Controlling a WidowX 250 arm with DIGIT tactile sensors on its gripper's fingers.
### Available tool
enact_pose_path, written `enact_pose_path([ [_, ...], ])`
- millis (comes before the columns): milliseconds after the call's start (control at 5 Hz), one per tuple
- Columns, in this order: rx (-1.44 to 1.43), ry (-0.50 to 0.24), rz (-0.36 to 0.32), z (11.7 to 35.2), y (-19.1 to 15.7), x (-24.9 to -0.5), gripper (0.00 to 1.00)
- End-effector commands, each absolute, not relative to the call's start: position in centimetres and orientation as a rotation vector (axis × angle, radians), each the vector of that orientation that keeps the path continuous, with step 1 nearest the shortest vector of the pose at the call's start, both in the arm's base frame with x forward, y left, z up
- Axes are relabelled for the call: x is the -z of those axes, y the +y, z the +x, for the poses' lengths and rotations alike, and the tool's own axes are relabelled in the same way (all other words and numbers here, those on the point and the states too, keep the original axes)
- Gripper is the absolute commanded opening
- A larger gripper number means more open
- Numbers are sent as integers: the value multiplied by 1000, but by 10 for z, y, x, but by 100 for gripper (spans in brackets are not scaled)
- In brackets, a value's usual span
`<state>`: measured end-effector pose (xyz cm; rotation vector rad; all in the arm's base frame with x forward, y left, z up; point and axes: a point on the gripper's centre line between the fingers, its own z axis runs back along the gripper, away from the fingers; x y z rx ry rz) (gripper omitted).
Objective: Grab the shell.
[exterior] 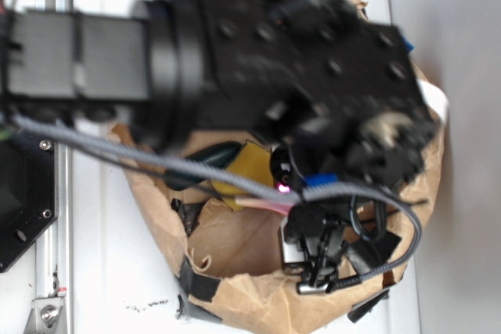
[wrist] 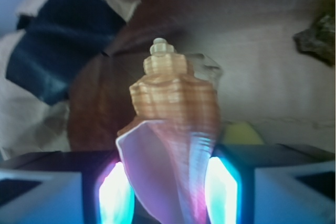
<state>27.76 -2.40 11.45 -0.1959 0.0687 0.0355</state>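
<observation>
One shell (wrist: pixel 173 129) fills the centre of the wrist view, spire up, pale pinkish opening facing the camera. The gripper (wrist: pixel 170 192) is clamped on it: two glowing fingers (wrist: pixel 113 195) press its lower flanks at bottom centre. One dark lumpy rock (wrist: pixel 317 38) lies at the right edge, a yellow object (wrist: pixel 241 134) just behind the shell. From outside, one crumpled brown paper tub (exterior: pixel 235 271) sits under the blurred arm (exterior: pixel 282 60), its contents mostly hidden.
</observation>
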Motion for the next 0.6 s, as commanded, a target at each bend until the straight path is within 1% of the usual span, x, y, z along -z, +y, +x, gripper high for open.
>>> enact_pose_path([
  [0,93,-82,-166,276,-23,-145,0],
  [200,84,-123,-192,278,-9,-153,0],
  [400,64,-120,-179,279,-6,-154,0],
])
